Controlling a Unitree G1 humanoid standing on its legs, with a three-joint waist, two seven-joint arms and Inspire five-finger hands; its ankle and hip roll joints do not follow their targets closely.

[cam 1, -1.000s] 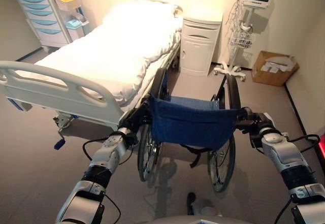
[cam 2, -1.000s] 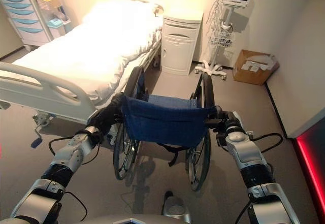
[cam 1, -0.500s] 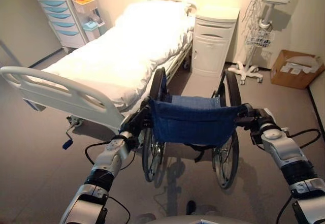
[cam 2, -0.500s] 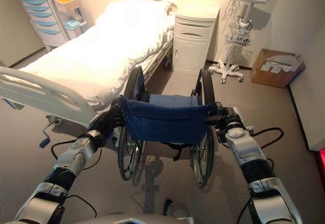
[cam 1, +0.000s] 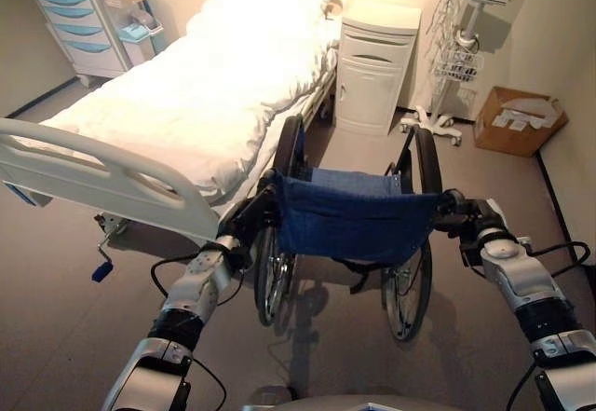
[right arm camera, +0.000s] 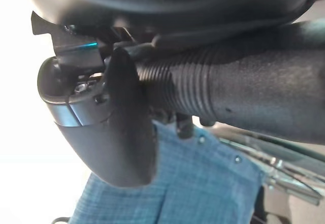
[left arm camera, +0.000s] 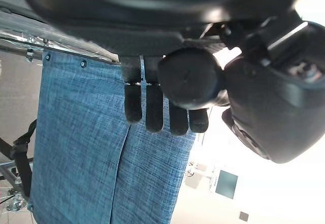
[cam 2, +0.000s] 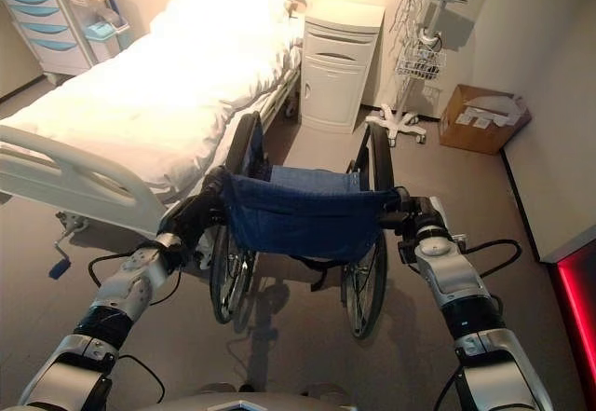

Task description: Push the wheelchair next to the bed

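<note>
Both head views show the blue-fabric-backed wheelchair rolled slightly farther in, its left wheel just beside the white-sheeted hospital bed. Wrist views: left robot hand and right robot hand clamped round its push handles.

Blue-backed wheelchair, upright, beside white bed
</note>
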